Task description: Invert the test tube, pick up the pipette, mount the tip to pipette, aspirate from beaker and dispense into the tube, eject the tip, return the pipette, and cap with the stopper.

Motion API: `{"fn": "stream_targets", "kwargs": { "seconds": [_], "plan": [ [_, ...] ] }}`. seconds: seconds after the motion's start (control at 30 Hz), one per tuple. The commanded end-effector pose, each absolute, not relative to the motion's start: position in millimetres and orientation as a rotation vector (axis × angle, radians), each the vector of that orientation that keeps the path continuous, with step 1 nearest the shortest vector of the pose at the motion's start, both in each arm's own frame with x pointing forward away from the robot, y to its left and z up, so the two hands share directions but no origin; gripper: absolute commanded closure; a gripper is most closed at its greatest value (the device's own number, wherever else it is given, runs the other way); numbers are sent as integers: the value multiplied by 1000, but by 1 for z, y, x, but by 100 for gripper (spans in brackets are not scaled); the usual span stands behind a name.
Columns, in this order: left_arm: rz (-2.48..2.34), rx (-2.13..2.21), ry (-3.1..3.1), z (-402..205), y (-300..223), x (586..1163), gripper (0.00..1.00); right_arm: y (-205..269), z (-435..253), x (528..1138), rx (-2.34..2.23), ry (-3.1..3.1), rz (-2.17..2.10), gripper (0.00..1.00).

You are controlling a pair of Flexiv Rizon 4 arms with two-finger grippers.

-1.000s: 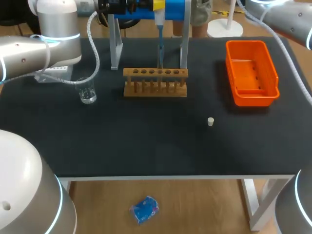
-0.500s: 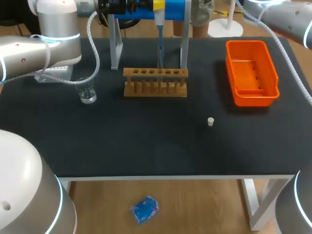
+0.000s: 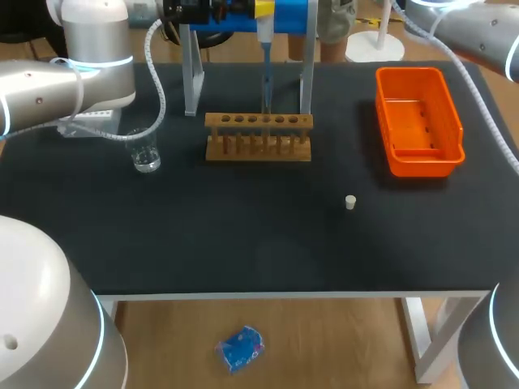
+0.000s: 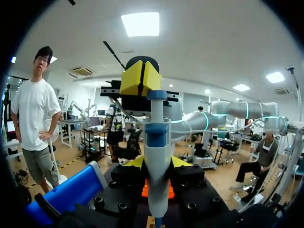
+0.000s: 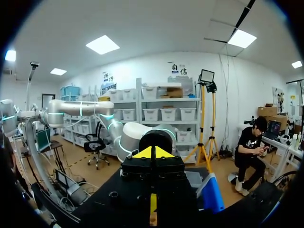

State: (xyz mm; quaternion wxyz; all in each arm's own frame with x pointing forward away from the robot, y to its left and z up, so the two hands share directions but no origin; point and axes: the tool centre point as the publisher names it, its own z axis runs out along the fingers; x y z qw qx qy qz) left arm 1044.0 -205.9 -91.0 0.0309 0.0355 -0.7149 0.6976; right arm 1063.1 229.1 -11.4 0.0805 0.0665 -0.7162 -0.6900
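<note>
A white and blue pipette (image 3: 265,57) hangs upright at the back of the table, its thin lower end just above the wooden test tube rack (image 3: 258,136). My left gripper (image 3: 261,8) is shut on its upper part, up by the blue bar of the stand. In the left wrist view the pipette (image 4: 156,156) sits between the black finger bodies, in front of the yellow tips of the left gripper (image 4: 140,78). A glass beaker (image 3: 146,151) stands left of the rack. A small white stopper (image 3: 350,202) lies on the mat. My right gripper (image 5: 152,153) is shut and holds nothing.
An orange tray (image 3: 444,121) sits at the back right. The grey posts of the stand (image 3: 191,73) rise behind the rack and carry the blue bar (image 4: 71,194). My right arm (image 3: 478,32) comes in at the far right corner.
</note>
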Motion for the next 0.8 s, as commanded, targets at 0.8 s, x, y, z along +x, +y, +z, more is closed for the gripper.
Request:
{"fn": "stream_targets", "kwargs": {
  "seconds": [0.8],
  "plan": [
    [2150, 114, -2207, -90, -206, 1043, 100, 230, -19, 1055, 189, -2132, -2052, 100]
  ]
}}
